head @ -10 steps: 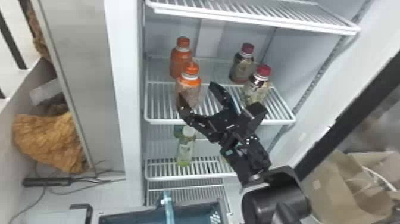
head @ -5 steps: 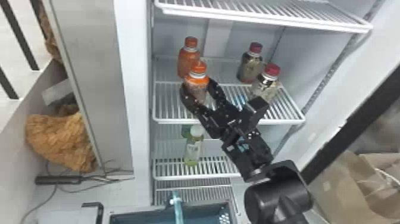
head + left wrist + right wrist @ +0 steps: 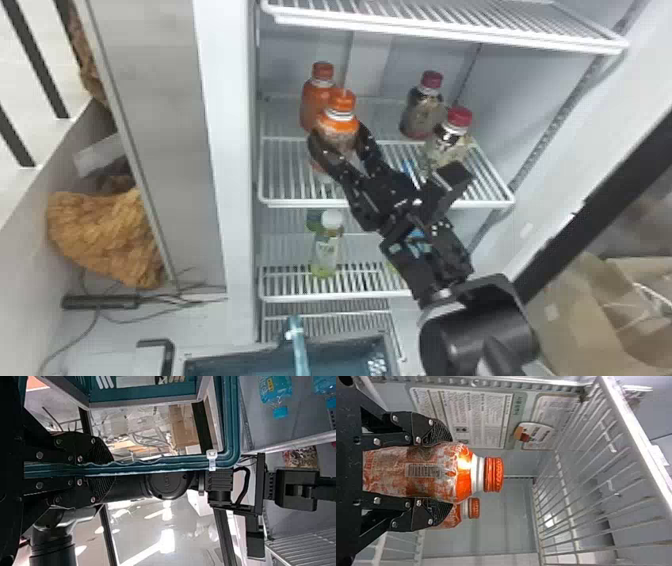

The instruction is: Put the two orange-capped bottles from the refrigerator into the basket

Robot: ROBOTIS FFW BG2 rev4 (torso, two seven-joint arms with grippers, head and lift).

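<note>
Closing right gripper (image 3: pixel 340 133) around the near orange-capped bottle (image 3: pixel 338 123) since earlier, now clasping its sides. Gripping basket handle (image 3: pixel 158 466) with left gripper (image 3: pixel 111 469).

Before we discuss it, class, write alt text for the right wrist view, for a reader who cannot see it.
The right gripper has a black finger against either side of an orange-capped bottle inside a refrigerator. A second orange-capped bottle is behind, partly hidden. A white wire shelf is above, and printed labels are on the wall.

The right claw (image 3: pixel 340 134) clasps one orange-capped bottle (image 3: pixel 431 471), a second orange-capped bottle (image 3: pixel 455 519) behind it.
</note>
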